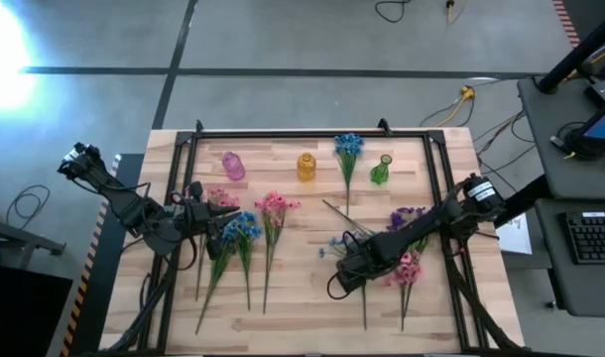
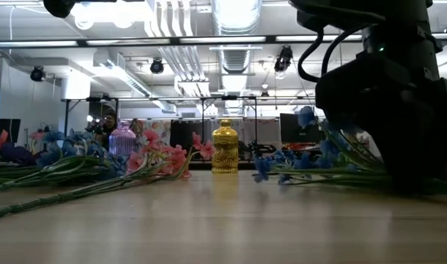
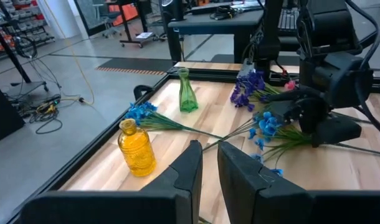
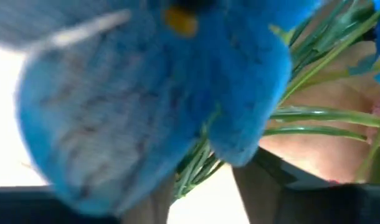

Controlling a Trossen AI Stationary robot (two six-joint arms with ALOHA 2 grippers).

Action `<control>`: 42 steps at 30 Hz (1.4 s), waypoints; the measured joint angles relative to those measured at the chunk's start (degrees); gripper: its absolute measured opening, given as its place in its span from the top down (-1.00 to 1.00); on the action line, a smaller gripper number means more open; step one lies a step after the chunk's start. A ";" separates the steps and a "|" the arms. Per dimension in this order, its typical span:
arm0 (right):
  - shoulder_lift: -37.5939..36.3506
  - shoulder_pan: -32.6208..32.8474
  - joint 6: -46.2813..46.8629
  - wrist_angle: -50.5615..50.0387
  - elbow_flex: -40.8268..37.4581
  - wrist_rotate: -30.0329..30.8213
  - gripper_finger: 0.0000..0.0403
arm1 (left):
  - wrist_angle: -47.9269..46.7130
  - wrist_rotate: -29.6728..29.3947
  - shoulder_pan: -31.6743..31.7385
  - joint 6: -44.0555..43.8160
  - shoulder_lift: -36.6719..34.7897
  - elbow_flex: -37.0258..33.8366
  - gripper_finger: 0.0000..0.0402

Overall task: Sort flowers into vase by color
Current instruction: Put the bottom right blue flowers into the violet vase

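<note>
**Right hand low over the blue sprig, left hand above the left flowers**

Your right hand (image 1: 350, 270) sits low on the worktop (image 1: 302, 307), right of centre, on the blossoms of a blue sprig (image 1: 344, 244). In the right wrist view a blue blossom (image 4: 152, 93) fills the picture, pressed close to the camera with green stems running past it; you cannot tell whether the fingers are spread or pinching it. A pink sprig (image 1: 409, 268) lies just right of that hand, and a purple sprig (image 1: 409, 216) lies beyond it toward the far right.

Your left hand (image 1: 215, 220) hovers at the left side, its fingers (image 3: 189, 163) drawn close with only a thin gap and nothing between them. It is well above the left group: a pink sprig (image 1: 221, 198) just beyond it, a blue sprig (image 1: 245, 228) to its right, and another pink sprig (image 1: 276, 206) further right.

Along the far edge stand a pink vase (image 1: 233, 166), a yellow vase (image 1: 306, 167) and a green vase (image 1: 381, 171). Another blue sprig (image 1: 348, 147) lies between the yellow and green ones.
</note>
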 joint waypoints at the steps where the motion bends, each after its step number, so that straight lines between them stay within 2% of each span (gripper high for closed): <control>1: 0.25 -0.11 -0.26 -0.11 -0.02 -0.02 0.42 | -0.01 0.00 0.01 0.00 0.00 0.00 0.82; 6: 0.69 -0.30 -1.74 -0.11 0.03 -0.63 0.82 | 0.00 0.00 0.02 0.00 0.02 0.00 0.82; 8: -0.47 -0.30 -2.08 -0.17 0.03 -0.63 0.90 | 0.02 0.00 0.02 0.00 0.00 0.00 0.82; 14: -7.62 -0.28 -5.59 -1.11 -0.29 0.58 0.90 | 0.02 0.00 0.07 0.00 0.00 0.00 0.82; 20: -19.13 -0.19 -7.60 -1.05 -0.59 4.55 0.90 | 0.04 0.02 0.07 -0.02 0.01 0.00 0.82; 28: -33.96 3.00 -8.39 -2.13 -0.89 18.47 0.91 | 0.06 0.02 0.07 -0.02 0.02 0.00 0.82; 34: -40.03 6.16 -8.41 -2.81 -0.94 25.99 0.91 | 0.04 0.04 0.07 -0.02 0.02 0.00 0.82; 42: -44.41 7.51 -8.14 -2.33 -0.94 28.43 0.90 | 0.05 0.04 0.07 -0.02 0.02 0.00 0.82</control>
